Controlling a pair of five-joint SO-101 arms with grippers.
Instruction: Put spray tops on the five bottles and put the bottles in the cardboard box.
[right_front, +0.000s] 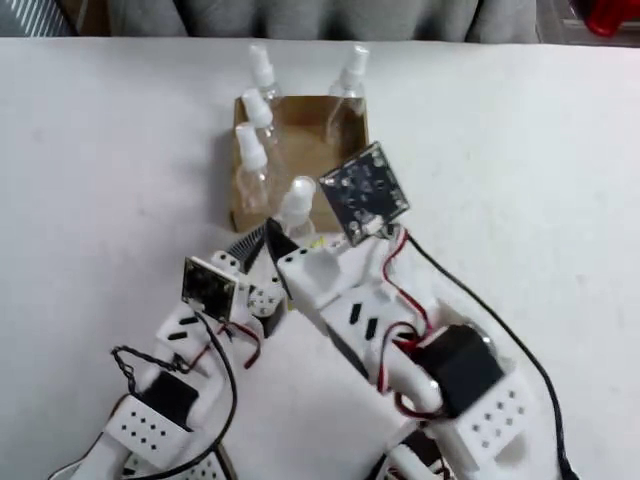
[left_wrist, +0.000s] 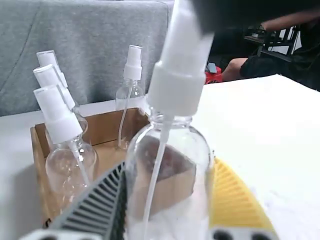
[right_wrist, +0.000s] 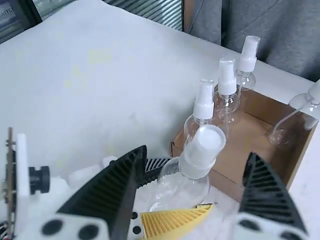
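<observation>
A clear bottle (left_wrist: 172, 150) with a white spray top (left_wrist: 181, 75) stands on the table just in front of the cardboard box (right_front: 305, 140). My left gripper (left_wrist: 170, 172) is shut on its body, a grey ribbed finger (left_wrist: 100, 200) on one side and a yellow one (left_wrist: 232, 200) on the other. My right gripper (right_wrist: 196, 157) hangs open over the same bottle (right_wrist: 182, 185), its black fingers (right_wrist: 115, 185) wide apart on either side of the spray top (right_wrist: 202, 150) and not touching it. In the high view this bottle (right_front: 297, 203) shows beside the right wrist's camera board (right_front: 365, 190).
Inside the box stand several capped bottles: three along its left wall (right_front: 252, 165) and one at the far right corner (right_front: 348, 85). White table (right_front: 520, 150) lies open on both sides of the box. A grey sofa back (left_wrist: 90, 45) rises behind the table.
</observation>
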